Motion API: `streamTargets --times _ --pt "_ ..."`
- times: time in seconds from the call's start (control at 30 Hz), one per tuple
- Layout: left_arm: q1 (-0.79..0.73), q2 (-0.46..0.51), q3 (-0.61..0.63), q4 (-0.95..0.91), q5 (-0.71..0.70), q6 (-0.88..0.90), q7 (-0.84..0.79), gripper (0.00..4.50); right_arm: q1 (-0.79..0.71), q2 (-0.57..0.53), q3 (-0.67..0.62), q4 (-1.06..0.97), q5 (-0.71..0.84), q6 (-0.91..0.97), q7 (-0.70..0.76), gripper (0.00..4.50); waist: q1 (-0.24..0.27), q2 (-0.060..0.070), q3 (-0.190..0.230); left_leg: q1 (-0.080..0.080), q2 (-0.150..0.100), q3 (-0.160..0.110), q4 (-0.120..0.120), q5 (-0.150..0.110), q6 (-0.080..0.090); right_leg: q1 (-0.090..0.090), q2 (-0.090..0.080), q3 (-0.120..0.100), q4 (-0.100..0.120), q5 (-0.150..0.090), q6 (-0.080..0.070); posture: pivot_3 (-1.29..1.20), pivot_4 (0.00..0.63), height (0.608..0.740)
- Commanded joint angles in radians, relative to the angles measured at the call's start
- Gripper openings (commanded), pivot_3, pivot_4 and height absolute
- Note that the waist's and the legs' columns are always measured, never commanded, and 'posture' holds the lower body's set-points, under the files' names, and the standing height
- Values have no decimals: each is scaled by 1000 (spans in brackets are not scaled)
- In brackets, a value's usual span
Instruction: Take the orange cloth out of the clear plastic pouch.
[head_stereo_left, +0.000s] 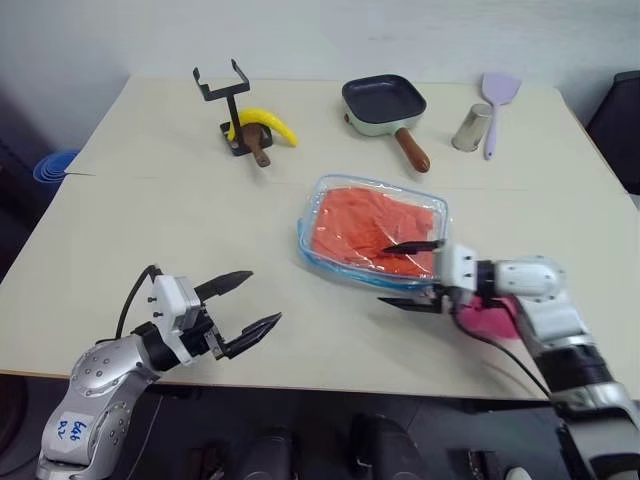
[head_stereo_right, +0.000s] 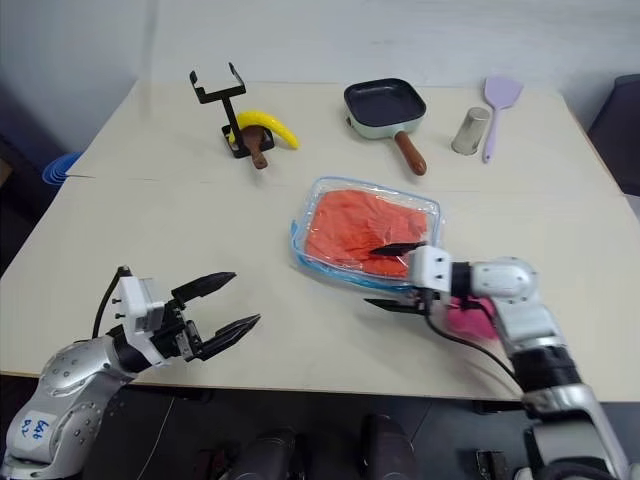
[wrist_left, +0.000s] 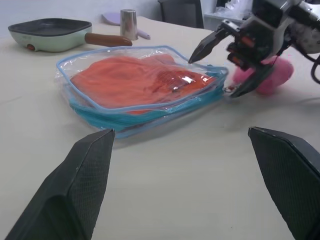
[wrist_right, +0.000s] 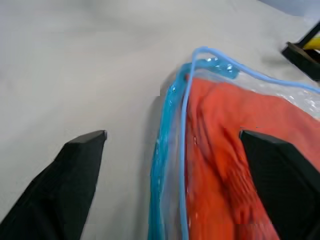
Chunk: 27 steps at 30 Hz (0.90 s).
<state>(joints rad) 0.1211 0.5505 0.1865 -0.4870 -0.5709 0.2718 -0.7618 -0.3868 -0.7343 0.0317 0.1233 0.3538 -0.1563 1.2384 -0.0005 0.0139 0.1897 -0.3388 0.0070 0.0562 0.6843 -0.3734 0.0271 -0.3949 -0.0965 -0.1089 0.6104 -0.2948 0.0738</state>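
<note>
Orange cloth (head_stereo_left: 372, 225) lies folded inside the clear plastic pouch (head_stereo_left: 320, 200), mid-table, blue edging showing. No legible writing on the pouch. Pale beige table (head_stereo_left: 150, 210), grey wall behind. Right gripper (head_stereo_left: 412, 274) spread wide astride the pouch's near corner, holding nothing. Left gripper (head_stereo_left: 248, 303) wide, empty, well apart.

Pale beige tabletop (head_stereo_left: 150, 240), seam running across it. Plain whitish wall (head_stereo_left: 330, 35) behind. Blue stacked object (head_stereo_left: 52, 165) beyond left edge. Even, soft light.
</note>
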Motion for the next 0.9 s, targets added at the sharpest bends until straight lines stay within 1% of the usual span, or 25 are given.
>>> streamTargets --times 0.03,0.1,0.13,0.23,0.3,0.37,0.4,0.5,0.63,0.7,0.77,0.87,0.9 --pt "-3 -3 -2 0 -10 -10 -12 4500 104 -110 -135 -138 127 238 -26 4469 0 0 0 0 0 0 0 0 0 0 0 0 -1 0 0 0 150 740" --pt "-9 -3 -10 5 -15 -5 -20 4500 186 -194 -196 -156 133 371 -53 4469 1 0 0 1 0 0 0 0 0 1 0 0 -2 0 0 0 150 740" --pt "-11 -1 -15 7 -16 -3 -25 4500 219 -226 -220 -155 128 401 -55 4469 1 0 0 1 0 0 0 0 0 1 0 1 -2 0 0 0 150 740" --pt "-21 9 -31 20 -11 0 -50 4500 275 -279 -292 -113 131 500 -86 4469 -3 0 0 2 0 1 0 0 0 1 0 1 -2 0 0 0 150 740" --pt "-34 12 -33 30 -13 4 -58 4500 306 -325 -302 -80 106 552 -76 4469 -2 0 0 2 0 1 0 0 0 1 0 2 -2 0 0 0 150 740" --pt "-49 14 -32 38 -16 10 -63 4500 340 -375 -275 -42 66 586 -47 4469 0 1 0 2 0 1 0 0 0 1 0 2 -2 0 -1 0 150 740" --pt "-55 15 -33 41 -17 14 -66 4500 344 -379 -267 -31 75 614 -35 4469 0 0 0 2 0 1 0 0 0 1 0 2 -2 0 -1 0 150 740" --pt "-67 19 -38 46 -22 24 -77 4500 329 -359 -251 -22 119 671 11 3899 1 0 0 2 0 1 0 0 0 1 0 1 -2 0 -1 0 150 740" --pt "-80 24 -32 50 -29 39 -87 4500 314 -363 -211 -23 94 628 71 2640 1 0 0 2 0 0 0 0 0 1 0 1 -2 0 -1 0 150 740" --pt "-81 31 -30 47 -43 51 -102 4500 307 -354 -219 -66 146 643 118 1959 1 0 0 2 0 1 0 0 0 1 0 1 -2 0 0 0 150 740" --pt "-77 41 -27 34 -69 70 -120 4500 293 -347 -225 -150 221 710 151 1280 2 0 0 2 0 1 0 0 0 1 0 1 -2 0 0 0 150 740" --pt "-78 56 -28 6 -113 107 -139 4500 234 -312 -222 -270 365 877 127 407 -3 0 0 2 0 0 0 0 0 1 0 1 -2 0 0 0 150 740" --pt "-82 58 -36 -4 -118 109 -146 4500 208 -293 -205 -303 398 921 112 197 -2 1 1 2 0 0 0 0 -1 1 0 1 -1 0 0 0 150 740"
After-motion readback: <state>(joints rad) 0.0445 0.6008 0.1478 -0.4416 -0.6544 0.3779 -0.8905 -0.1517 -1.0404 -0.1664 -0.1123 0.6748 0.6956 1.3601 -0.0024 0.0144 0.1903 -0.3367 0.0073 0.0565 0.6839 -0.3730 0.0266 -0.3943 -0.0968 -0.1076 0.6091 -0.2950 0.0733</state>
